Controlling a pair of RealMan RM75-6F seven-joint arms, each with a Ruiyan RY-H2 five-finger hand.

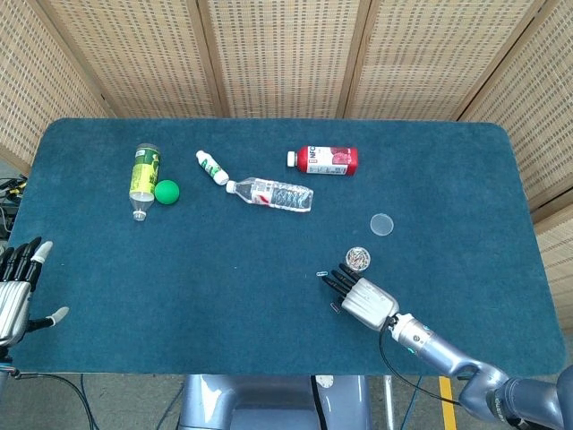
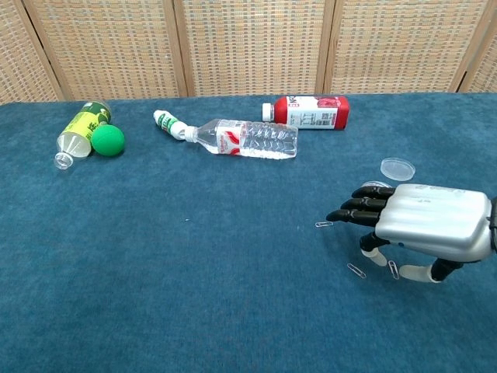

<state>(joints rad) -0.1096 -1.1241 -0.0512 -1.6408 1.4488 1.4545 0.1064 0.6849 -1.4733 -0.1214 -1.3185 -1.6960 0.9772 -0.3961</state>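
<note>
My right hand (image 1: 363, 296) (image 2: 422, 228) hovers palm down just over the blue table (image 1: 224, 269), fingers stretched out, holding nothing. A small clear jar of paper clips (image 1: 358, 258) stands open on the cloth just beyond its fingertips; the chest view hides most of it behind the hand. The jar's clear round lid (image 1: 382, 224) (image 2: 397, 168) lies further back. Loose paper clips (image 2: 356, 270) lie scattered under and in front of the hand. At the near left edge my left hand (image 1: 15, 291) is empty, with fingers spread.
At the back left lie a green-labelled bottle (image 1: 143, 175) (image 2: 78, 132), a green ball (image 1: 166, 191) (image 2: 108, 141) and a small white bottle (image 1: 212, 167). A clear water bottle (image 1: 273, 193) (image 2: 248, 138) and a red-labelled bottle (image 1: 327, 159) (image 2: 311, 111) lie at the back centre.
</note>
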